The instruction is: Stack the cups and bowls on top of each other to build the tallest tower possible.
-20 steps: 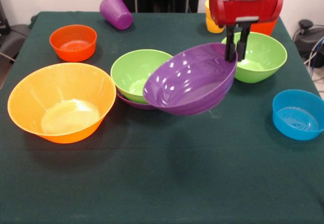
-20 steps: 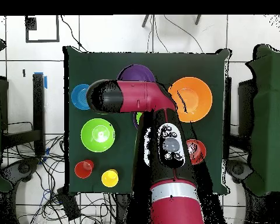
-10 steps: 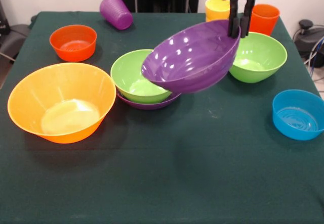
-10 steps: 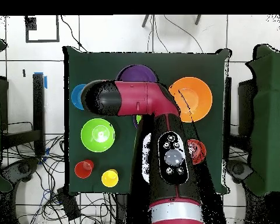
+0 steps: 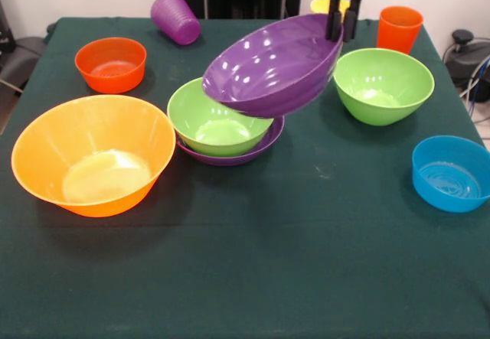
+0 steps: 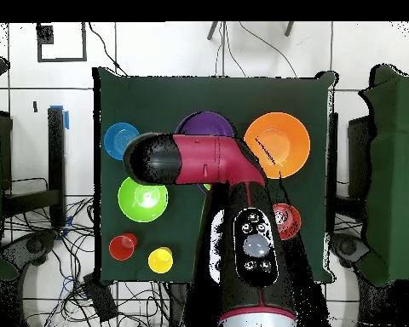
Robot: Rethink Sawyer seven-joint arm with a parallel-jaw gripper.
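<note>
We saw the gripper (image 5: 341, 22) clamped on the rim of a glossy, wide purple bowl (image 5: 268, 67) — tilted above a smooth green bowl (image 5: 218, 117) nested in another purple one (image 5: 256, 149).

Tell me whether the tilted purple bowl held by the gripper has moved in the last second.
Yes. In the front view the glossy purple plastic bowl rose and shifted left, now above the green bowl, clear of the other green bowl.
</note>
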